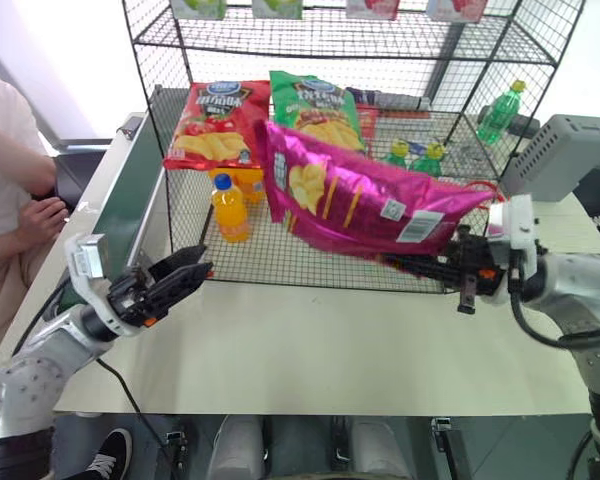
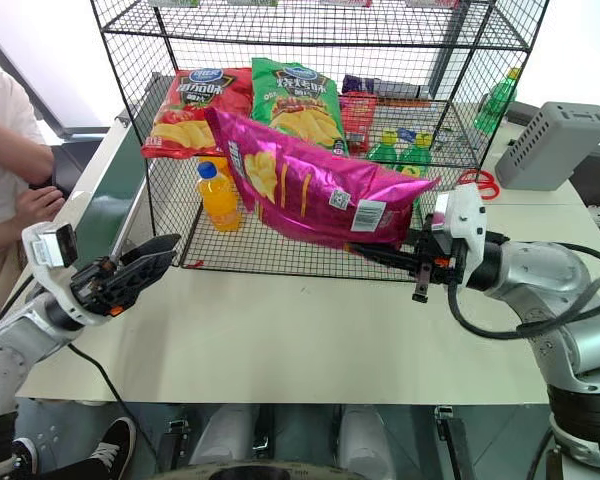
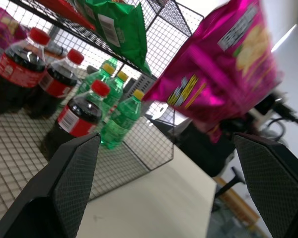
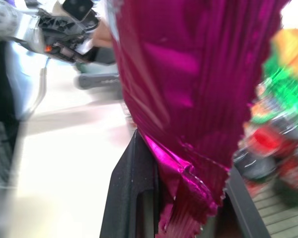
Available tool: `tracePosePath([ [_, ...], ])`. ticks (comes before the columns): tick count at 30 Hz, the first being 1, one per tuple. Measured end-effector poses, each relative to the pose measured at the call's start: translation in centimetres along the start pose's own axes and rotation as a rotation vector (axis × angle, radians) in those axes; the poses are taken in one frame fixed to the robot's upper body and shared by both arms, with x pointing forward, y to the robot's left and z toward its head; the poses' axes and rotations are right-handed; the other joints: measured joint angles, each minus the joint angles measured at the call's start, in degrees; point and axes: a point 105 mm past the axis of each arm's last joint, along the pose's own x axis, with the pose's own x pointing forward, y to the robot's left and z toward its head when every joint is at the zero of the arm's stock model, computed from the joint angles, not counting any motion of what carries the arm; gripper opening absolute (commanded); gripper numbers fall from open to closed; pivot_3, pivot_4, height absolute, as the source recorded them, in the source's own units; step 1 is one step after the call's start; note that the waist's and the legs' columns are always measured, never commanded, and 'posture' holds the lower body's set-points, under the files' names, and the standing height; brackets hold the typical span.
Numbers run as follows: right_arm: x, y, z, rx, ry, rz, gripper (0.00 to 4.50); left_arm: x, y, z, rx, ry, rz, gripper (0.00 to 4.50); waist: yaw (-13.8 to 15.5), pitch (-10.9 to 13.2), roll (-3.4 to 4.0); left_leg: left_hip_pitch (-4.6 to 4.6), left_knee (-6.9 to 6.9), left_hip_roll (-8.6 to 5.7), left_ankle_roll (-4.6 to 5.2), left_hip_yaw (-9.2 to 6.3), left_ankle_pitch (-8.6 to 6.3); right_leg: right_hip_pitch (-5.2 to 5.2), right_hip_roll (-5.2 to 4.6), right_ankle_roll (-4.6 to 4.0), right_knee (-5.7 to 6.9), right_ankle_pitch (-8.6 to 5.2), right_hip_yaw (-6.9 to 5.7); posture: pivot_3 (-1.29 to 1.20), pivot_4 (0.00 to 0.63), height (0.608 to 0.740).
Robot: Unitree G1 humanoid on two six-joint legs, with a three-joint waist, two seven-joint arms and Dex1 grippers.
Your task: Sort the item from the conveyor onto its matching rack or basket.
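The item (image 1: 360, 200), a large magenta-pink crisp bag, hangs tilted in the air in front of the rack's (image 1: 310, 30) lower tier. My right gripper (image 1: 410, 263) is shut on the bag's crimped lower right edge, and both fingers pinch that seam (image 4: 188, 208) in the right wrist view. My left gripper (image 1: 185, 272) stands open and empty above the table's left side, well apart from the bag. Its two fingers (image 3: 74, 183) frame the table's edge in the left wrist view. The conveyor (image 1: 130, 190), a dark green belt, runs along the left of the rack.
On the rack lie a red crisp bag (image 1: 220, 125), a green crisp bag (image 1: 315, 105), an orange bottle (image 1: 230, 208), green bottles (image 1: 415, 155) and cola bottles (image 3: 74, 119). A grey box (image 1: 560, 155) sits at the right. A person's arm (image 1: 25, 215) rests at the left.
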Motion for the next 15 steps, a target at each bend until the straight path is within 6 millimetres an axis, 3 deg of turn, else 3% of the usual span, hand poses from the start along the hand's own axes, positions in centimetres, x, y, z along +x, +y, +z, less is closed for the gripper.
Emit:
tracePosePath([
  [5, -0.4, -1.6, 1.6, -0.283, -0.002, -0.123, 0.18, 1.4, 0.2, -0.2, 0.096, 0.042, -0.039, 4.50, -0.2, 0.0, 0.00, 0.02, 0.00, 0.00, -0.02, 0.03, 0.01, -0.02, 0.02, 0.02, 0.03, 0.01, 0.00, 0.00, 0.150, 0.740],
  [7, -0.8, -3.2, 2.3, -0.387, -0.013, -0.229, 0.18, 1.8, 0.2, -0.2, 0.138, 0.056, -0.061, 4.50, -0.3, 0.0, 0.00, 0.05, 0.00, 0.01, -0.05, 0.03, 0.03, -0.01, 0.03, 0.02, 0.05, 0.01, 0.00, 0.00, 0.150, 0.740],
  [11, -3.5, -6.9, 1.1, -0.521, 0.080, -0.464, 0.18, 2.2, 0.2, -0.4, 0.188, 0.081, -0.072, 4.50, 0.0, 0.0, 0.00, 0.04, 0.00, 0.01, -0.05, 0.10, 0.04, 0.00, 0.02, 0.02, 0.04, 0.01, 0.00, 0.00, 0.150, 0.740],
  [15, -5.6, -9.0, -0.6, -0.640, 0.213, -0.580, 0.18, 2.6, 0.3, 0.2, 0.285, 0.088, -0.071, 4.50, -0.2, 0.0, 0.03, 0.04, 0.00, 0.01, -0.09, 0.19, 0.06, -0.02, 0.02, 0.03, 0.06, 0.02, 0.00, 0.00, 0.150, 0.740],
])
